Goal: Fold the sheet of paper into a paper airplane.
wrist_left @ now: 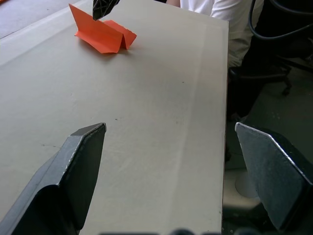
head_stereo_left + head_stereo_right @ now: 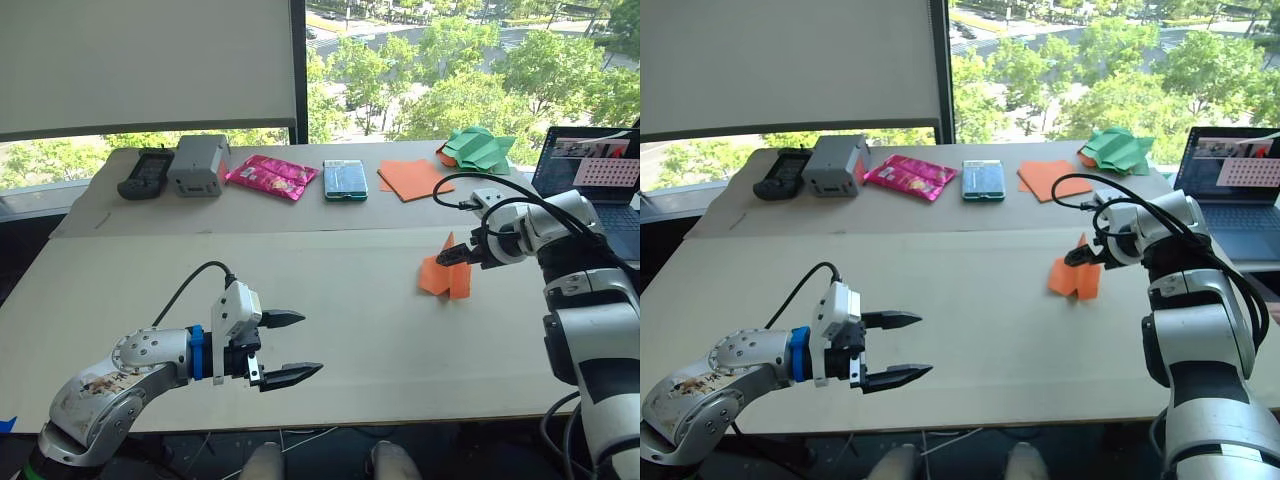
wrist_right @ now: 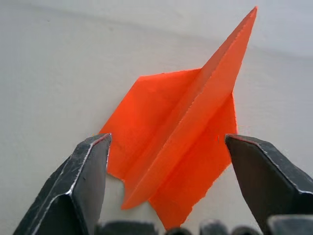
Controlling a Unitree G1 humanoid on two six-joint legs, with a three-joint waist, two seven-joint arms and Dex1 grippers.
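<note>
The paper airplane [image 2: 445, 277] lies on the right half of the pale tabletop [image 2: 330, 300], folded into a narrow wedge with a raised centre ridge and flaps spread to either side. It sits away from the near edge, with bare surface on its left and in front of it. The right hand [image 2: 462, 258] hangs directly over it, its two black fingers spread wide; in the right wrist view one finger [image 3: 73, 191] stands off each side of the wedge, neither touching the paper, so the hand is released and holds nothing.

The left hand [image 2: 285, 348] hovers above the near left part of the tabletop, well apart from the airplane, fingers parted and empty. A broad stretch of bare surface lies between the two hands, and the near edge runs just below the left hand.

Along the far edge, from left to right, lie a dark handheld device [image 2: 146, 173], a grey box [image 2: 198, 165], a pink packet [image 2: 270, 176], a blue-green phone-like slab [image 2: 345, 179], a stack of flat orange sheets [image 2: 414, 179] and a crumpled green paper shape [image 2: 480, 150]. A laptop [image 2: 595, 180] stands open at the far right, close behind the right arm. The left wrist view catches the tabletop's side edge with a person's white sleeve [image 1: 230, 14] beyond it.
</note>
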